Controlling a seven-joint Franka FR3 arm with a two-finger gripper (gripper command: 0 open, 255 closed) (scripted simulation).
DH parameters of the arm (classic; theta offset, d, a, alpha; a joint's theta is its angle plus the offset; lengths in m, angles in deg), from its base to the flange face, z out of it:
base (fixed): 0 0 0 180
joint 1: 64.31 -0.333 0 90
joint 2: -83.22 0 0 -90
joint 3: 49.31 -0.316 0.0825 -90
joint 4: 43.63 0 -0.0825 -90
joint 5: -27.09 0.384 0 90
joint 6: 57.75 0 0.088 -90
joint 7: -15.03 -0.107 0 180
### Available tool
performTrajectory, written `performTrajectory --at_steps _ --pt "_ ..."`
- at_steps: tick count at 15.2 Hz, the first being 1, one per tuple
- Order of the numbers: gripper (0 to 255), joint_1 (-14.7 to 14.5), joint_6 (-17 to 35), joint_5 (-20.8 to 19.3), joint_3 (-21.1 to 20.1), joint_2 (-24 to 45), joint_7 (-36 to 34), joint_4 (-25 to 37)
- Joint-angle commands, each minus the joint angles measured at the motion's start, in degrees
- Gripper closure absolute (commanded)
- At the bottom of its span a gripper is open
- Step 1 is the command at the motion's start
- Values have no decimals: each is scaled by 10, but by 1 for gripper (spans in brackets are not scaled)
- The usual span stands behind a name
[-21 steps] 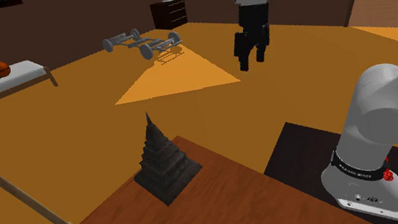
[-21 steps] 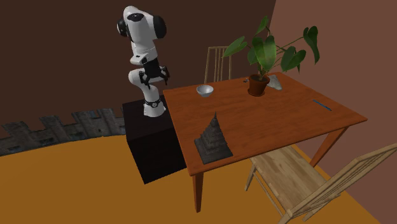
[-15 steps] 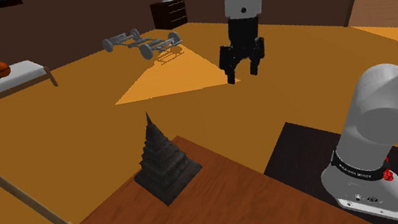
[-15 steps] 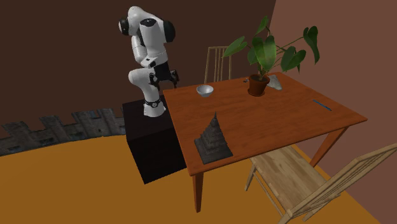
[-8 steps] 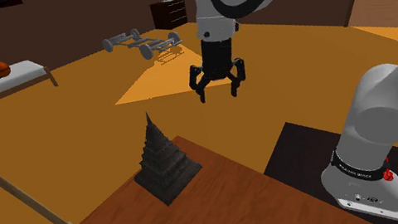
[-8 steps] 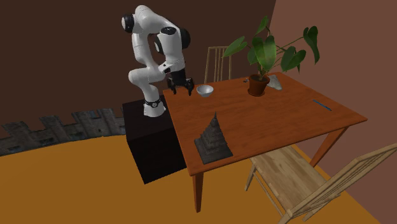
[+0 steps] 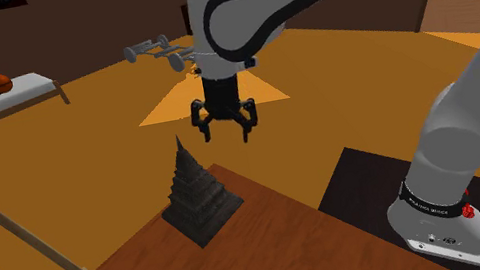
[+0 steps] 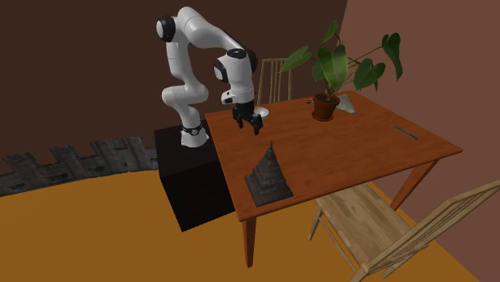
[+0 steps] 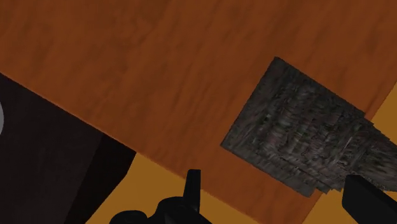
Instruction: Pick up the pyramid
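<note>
Dark grey and stepped, the pyramid (image 7: 197,192) (image 8: 268,172) (image 9: 305,137) stood upright near a corner of the brown wooden desk (image 7: 278,249) (image 8: 352,148) (image 9: 127,63), tapering to a thin point. It sat close to the desk edge on the side of my black stand (image 7: 358,184) (image 8: 188,180) (image 9: 44,146).

My hand (image 7: 226,129) (image 8: 247,124) (image 9: 280,191) hung in the air over the desk with its black fingers (image 9: 192,183) spread apart and pointing down, gripping nothing. In the second exterior view it was between the pyramid and a small grey bowl (image 8: 257,114), clear of both. Looking along my hand, I saw the pyramid's square base ahead, nearer one finger than the other, with orange floor past the desk edge.

Farther along the desk stood a potted plant (image 8: 336,68) with broad green leaves. A pale wooden chair (image 8: 401,228) was drawn up at the desk's near side. Across the room, a set of barbells (image 7: 168,55) lay on the orange floor.
</note>
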Motion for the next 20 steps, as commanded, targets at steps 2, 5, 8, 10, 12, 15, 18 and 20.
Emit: performTrajectory --at_steps 2,5,8,10,12,15,18,20 --pt "0 20 36 -33 -31 75 -123 42" --pt "0 29 61 -83 -47 154 -244 92" --pt "0 23 75 -136 -44 231 -362 147" --pt "0 15 78 -156 -35 262 -409 172" --pt "0 13 92 -160 -33 269 -410 164" --pt "0 11 113 -167 -31 281 -414 154" --pt "0 8 131 -174 -29 292 -417 146" --pt "255 8 130 -174 -29 292 -417 147"
